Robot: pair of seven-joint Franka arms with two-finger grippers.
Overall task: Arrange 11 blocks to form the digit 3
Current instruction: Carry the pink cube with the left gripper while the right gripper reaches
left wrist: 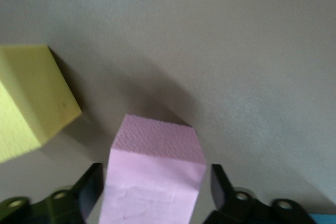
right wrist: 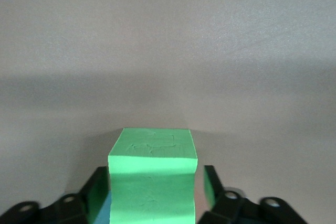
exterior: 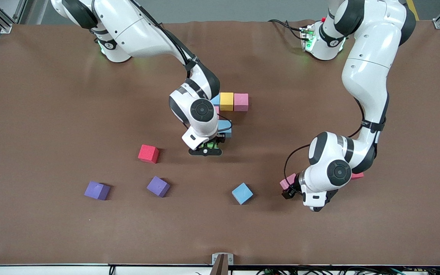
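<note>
front view: partial digit 3 (exterior: 228, 110) mid-table, a few blocks placed; red block (exterior: 148, 153) and blue block (exterior: 242, 193) loose (two purple cubes (exterior: 97, 190) not needed). left wrist view: left gripper (left wrist: 156, 192) straddles pink block (left wrist: 153, 177), gaps visible, not gripping. right wrist view: right gripper (right wrist: 152, 192) open around green block (right wrist: 152, 182), set by the figure.

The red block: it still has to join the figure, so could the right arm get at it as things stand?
Probably yes: the red block sits alone on bare table beside the right gripper, though a green block sits between its fingers.
</note>
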